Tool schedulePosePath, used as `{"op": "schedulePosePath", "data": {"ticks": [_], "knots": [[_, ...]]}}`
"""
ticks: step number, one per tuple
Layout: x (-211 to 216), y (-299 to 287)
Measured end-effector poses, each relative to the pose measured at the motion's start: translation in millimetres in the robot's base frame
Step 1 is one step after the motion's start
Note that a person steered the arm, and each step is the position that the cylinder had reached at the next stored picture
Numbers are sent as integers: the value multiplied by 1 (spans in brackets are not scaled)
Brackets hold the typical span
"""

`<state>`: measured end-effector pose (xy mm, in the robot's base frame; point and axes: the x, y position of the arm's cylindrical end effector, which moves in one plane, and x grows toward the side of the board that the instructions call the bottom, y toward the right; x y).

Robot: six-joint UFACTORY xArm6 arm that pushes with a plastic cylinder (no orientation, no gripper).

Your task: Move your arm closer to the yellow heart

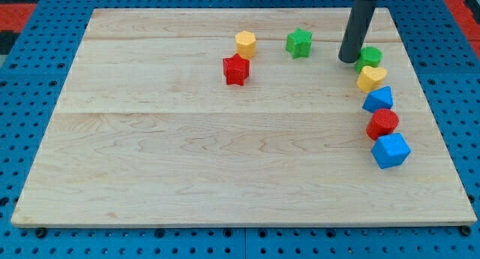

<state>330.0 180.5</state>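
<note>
Yellow heart (pixel 371 79), glossy and rounded, lies just below my tip (pixel 348 60) toward the view's right, touching the green block (pixel 368 58); no grasping end effector is fitted.

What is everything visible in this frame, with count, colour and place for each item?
Wooden board: 1, pale wood, fills most of the view.
Pegboard surface: 1, blue, around the board.
Yellow hexagon block: 1, yellow, top centre.
Red star block: 1, red, just below the yellow hexagon, touching or nearly so.
Green star block: 1, green, top, right of centre.
Green block: 1, green, top of the right-hand column; shape unclear.
Yellow heart: 1, yellow, below the green block.
Blue block: 1, blue, below the heart.
Red block: 1, red, rounded, next down.
Blue block, larger: 1, blue, bottom of the column.
My tip: 1, dark rod, just left of the green block, up-left of the heart.
</note>
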Motion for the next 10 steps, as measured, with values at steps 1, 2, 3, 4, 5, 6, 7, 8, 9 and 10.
{"op": "schedulePosePath", "data": {"ticks": [1,2,3,4,5,6,7,8,9,10], "knots": [[0,0],[-3,-2],[-6,-5],[-6,-17],[0,-18],[17,-18],[36,-18],[51,-18],[58,-18],[61,-17]]}}
